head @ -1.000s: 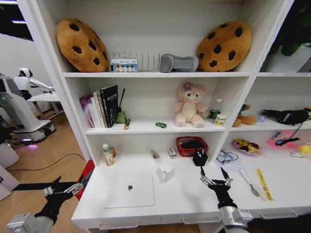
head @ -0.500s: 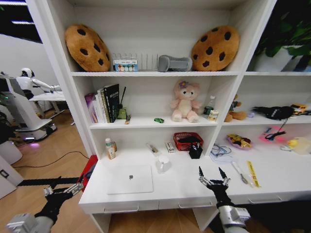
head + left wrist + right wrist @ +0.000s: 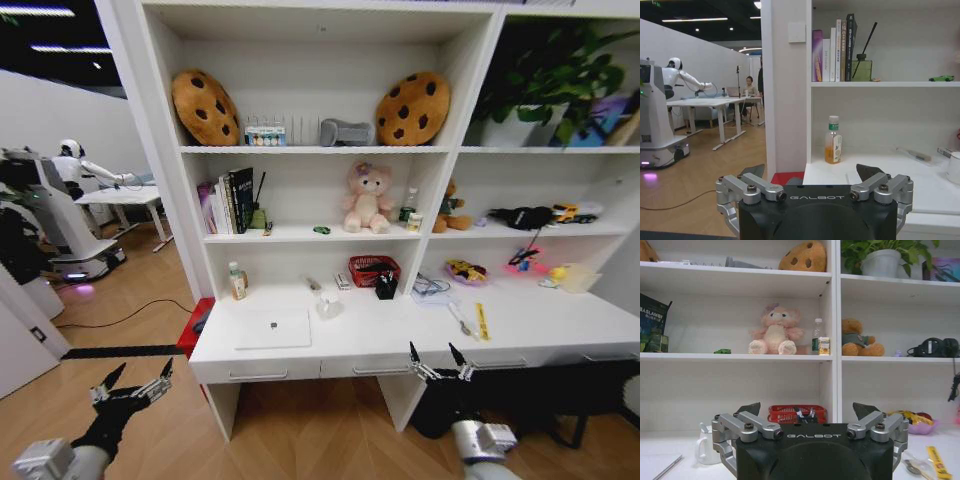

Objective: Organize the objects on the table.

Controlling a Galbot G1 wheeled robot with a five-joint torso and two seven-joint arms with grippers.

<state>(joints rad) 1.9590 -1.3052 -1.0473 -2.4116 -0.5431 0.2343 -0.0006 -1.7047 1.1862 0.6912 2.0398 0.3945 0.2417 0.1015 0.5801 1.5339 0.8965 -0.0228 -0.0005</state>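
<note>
You see the laptop [image 3: 274, 329] lying closed and flat on the table [image 3: 400, 338], toward its left end. The green car [image 3: 322, 230] sits on the shelf above, at about 1 o'clock from the laptop, well apart.

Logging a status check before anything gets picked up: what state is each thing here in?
Laptop: lid shut, flat on the table.
Drawers: closed.
Green toy car: on the middle shelf.
Left tool: open, holding nothing, over the floor.
Right tool: open, holding nothing, before the table's edge.
</note>
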